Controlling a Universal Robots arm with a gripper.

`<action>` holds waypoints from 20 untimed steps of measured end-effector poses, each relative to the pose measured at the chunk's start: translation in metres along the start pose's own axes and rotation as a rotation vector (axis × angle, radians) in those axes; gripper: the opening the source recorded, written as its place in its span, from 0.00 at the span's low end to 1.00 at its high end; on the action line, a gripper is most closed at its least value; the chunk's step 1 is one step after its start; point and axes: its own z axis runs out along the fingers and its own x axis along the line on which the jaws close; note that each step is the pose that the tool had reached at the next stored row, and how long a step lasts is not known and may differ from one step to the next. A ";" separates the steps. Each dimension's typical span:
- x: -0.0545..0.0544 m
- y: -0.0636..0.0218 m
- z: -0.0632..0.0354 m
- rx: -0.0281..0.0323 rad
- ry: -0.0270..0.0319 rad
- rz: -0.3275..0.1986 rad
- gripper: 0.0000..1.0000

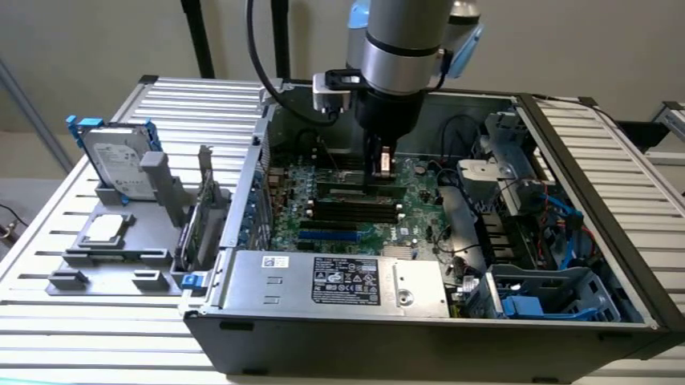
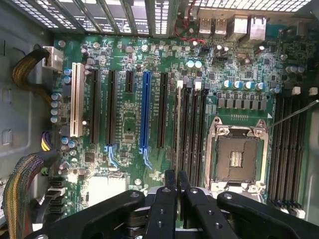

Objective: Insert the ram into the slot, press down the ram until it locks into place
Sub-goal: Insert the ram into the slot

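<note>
My gripper [image 2: 176, 175] reaches down into the open computer case, its black fingers [image 2: 169, 185] closed close together. Between them the ram [image 2: 178, 129] shows edge-on as a thin pale line running away from the fingertips. It stands upright over the outermost black slot [image 2: 181, 149] of a bank of long black sockets with pale end clips, beside the processor socket. In the exterior view the gripper [image 1: 380, 172] hangs over the green ram [image 1: 358, 191] near the middle of the motherboard [image 1: 321, 172]. I cannot tell whether the ram is seated in the slot.
The metal processor socket [image 2: 238, 154] lies beside the slots, with a second bank of black sockets [image 2: 289, 144] beyond it. A blue socket [image 2: 145, 112] and a white one [image 2: 77, 99] lie on the other side. The power supply [image 1: 337, 281], cable bundles [image 2: 25, 184] and case walls hem in the board.
</note>
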 end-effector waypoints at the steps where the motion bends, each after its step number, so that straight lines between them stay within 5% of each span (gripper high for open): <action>1: 0.000 -0.0001 0.0018 0.0000 0.0003 0.000 0.13; 8: 0.001 -0.0004 0.0145 -0.0001 0.0074 0.000 0.13; 14: 0.001 0.0011 0.0242 -0.0005 0.0203 0.001 0.13; 20: 0.000 0.0011 0.0271 -0.0007 0.0261 0.001 0.13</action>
